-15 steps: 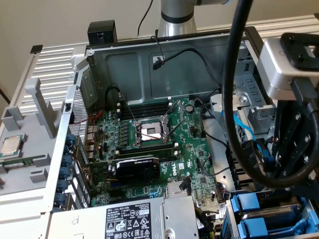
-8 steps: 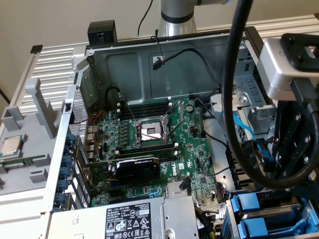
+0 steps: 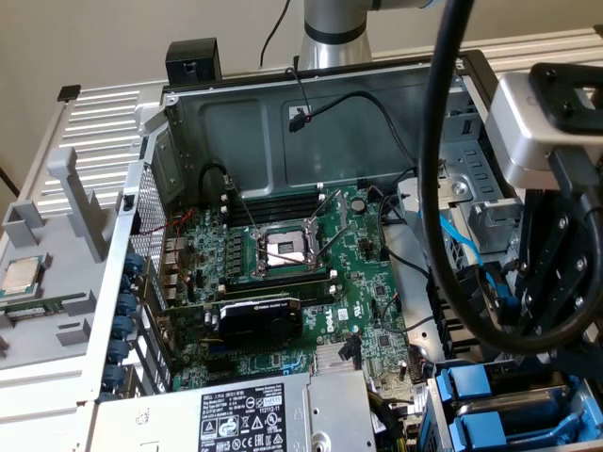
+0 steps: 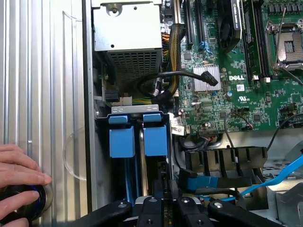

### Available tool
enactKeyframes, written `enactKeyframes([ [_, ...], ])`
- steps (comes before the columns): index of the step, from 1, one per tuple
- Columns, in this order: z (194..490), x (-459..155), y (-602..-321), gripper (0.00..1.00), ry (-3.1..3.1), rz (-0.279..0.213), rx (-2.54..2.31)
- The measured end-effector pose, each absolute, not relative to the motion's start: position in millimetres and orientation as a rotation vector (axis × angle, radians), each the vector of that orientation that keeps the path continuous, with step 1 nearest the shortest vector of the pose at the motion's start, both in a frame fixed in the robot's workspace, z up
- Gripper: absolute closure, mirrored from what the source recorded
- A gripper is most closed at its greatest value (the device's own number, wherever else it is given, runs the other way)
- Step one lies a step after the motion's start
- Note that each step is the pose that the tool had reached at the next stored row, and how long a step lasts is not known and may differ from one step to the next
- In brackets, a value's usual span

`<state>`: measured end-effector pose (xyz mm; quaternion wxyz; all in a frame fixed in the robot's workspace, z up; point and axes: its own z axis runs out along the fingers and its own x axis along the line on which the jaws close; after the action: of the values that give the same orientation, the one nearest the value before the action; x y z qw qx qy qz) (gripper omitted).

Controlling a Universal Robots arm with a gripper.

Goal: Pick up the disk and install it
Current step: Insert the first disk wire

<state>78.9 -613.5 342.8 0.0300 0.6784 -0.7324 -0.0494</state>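
Two blue carrier ends (image 4: 122, 140) (image 4: 155, 137) stand side by side in the drive bay (image 4: 102, 156) at the case's corner, with a thin silver edge between them. I cannot tell which of them frames the disk. In the exterior view the same blue carriers (image 3: 468, 388) sit low on the right. My gripper (image 4: 163, 187) hangs right over this bay, its dark fingers close together and shut beside the nearer carrier end. Nothing shows clearly between them. In the exterior view the gripper (image 3: 528, 306) is at the right, above the bay.
A person's hand (image 4: 19, 170) rests on a black round object on the ribbed table beside the case. A blue cable (image 4: 284, 172) and black cables run beside the bay. The power-supply box (image 3: 254, 414), motherboard (image 3: 311, 273) and an empty processor socket (image 3: 283, 247) lie inside the case.
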Motion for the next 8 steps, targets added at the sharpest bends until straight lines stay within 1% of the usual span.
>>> enactKeyframes([
  [8, 342.9, 78.9, -611.9, 0.83, -2.258, -0.152, 2.091],
])
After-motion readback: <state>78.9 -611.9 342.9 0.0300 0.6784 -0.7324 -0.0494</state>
